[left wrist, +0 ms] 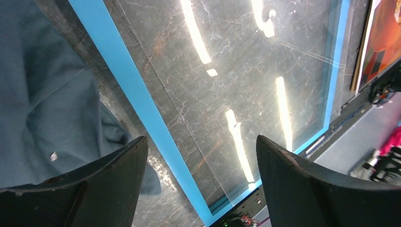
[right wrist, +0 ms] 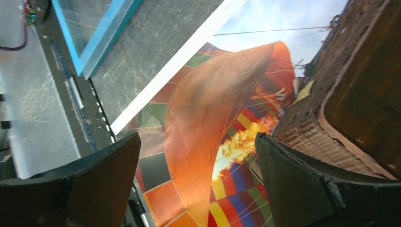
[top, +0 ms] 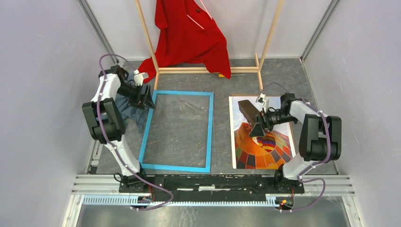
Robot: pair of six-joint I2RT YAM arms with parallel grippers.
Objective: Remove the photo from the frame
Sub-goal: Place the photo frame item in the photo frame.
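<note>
Orange-red balloon photo [top: 265, 151] lies flat on the table [top: 221, 137], just right of the blue frame [top: 175, 167], not touching it. My right gripper [right wrist: 197, 142] hovers over it, jaws wide, empty. My left gripper [left wrist: 202, 139] holds its 2 fingers spread over the frame's border, beside a grey-blue cloth [left wrist: 47, 104].

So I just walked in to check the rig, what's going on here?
The photo is already out of the frame. The frame lies flat on the table with no picture in it, and the photo lies flat to its right, apart. The left gripper hovers over the frame's far left corner, the right gripper over the photo; both have open fingers and hold nothing.
</note>
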